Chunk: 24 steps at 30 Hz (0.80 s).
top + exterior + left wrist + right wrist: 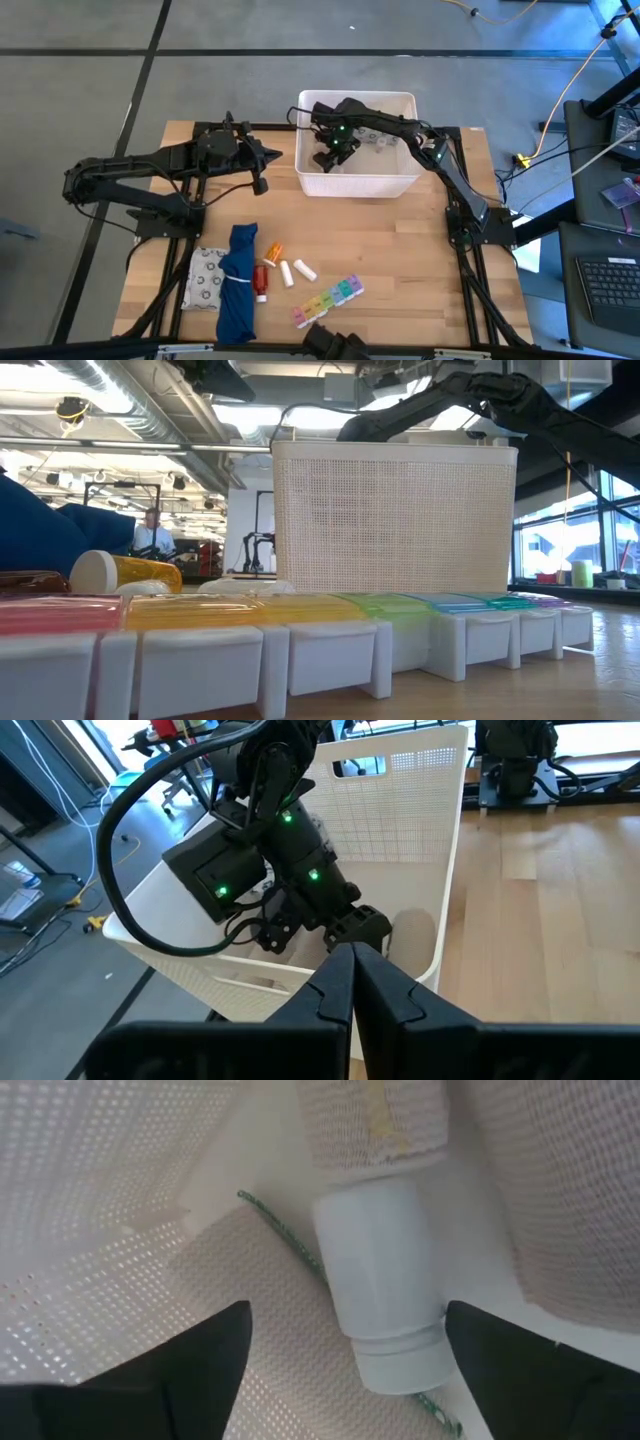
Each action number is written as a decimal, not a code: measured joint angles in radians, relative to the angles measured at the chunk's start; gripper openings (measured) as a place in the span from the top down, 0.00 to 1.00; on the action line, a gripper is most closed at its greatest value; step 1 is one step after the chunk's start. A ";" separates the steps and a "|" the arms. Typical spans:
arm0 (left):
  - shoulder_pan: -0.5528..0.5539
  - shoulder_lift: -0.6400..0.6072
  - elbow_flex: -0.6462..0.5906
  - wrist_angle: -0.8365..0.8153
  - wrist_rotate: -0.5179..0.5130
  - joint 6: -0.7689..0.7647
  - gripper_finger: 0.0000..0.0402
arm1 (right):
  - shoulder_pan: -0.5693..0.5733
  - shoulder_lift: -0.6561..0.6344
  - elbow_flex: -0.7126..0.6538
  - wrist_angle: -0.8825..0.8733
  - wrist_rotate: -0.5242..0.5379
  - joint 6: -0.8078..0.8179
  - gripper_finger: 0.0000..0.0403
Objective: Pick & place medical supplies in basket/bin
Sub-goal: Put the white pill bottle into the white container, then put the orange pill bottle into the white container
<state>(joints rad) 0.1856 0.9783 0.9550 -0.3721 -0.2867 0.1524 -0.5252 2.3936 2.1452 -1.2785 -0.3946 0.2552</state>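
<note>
The white basket (398,184) stands at the table's far middle. My right gripper (330,156) reaches down into it and is open. In the right wrist view its fingers (200,1355) stand on either side of a white pill bottle (385,1300), apart from it. The bottle lies on its side on the basket floor among beige gauze rolls (560,1200). My left gripper (272,154) hangs shut just left of the basket. On the near table lie a rainbow pill organizer (328,300), two white rolls (295,271), an orange bottle (272,252), a red tube (261,283) and a grey-patterned packet (207,277).
A blue cloth bundle (238,280) lies between the packet and the red tube. The basket's tall perforated walls (400,810) surround my right gripper closely. Bare wood lies to the right of the basket and of the organizer.
</note>
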 joint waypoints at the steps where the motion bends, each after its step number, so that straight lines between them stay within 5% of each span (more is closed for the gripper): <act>1: 0.000 0.000 0.000 0.000 0.000 0.000 1.00 | -0.001 0.000 0.000 0.001 0.000 0.001 0.16; 24: 0.000 0.000 0.000 0.001 -0.019 0.000 0.98 | -0.002 -0.071 0.211 0.061 0.089 -0.006 0.16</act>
<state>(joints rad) 0.1852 0.9783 0.9550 -0.3716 -0.3054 0.1520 -0.5270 2.3228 2.3562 -1.2176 -0.3059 0.2493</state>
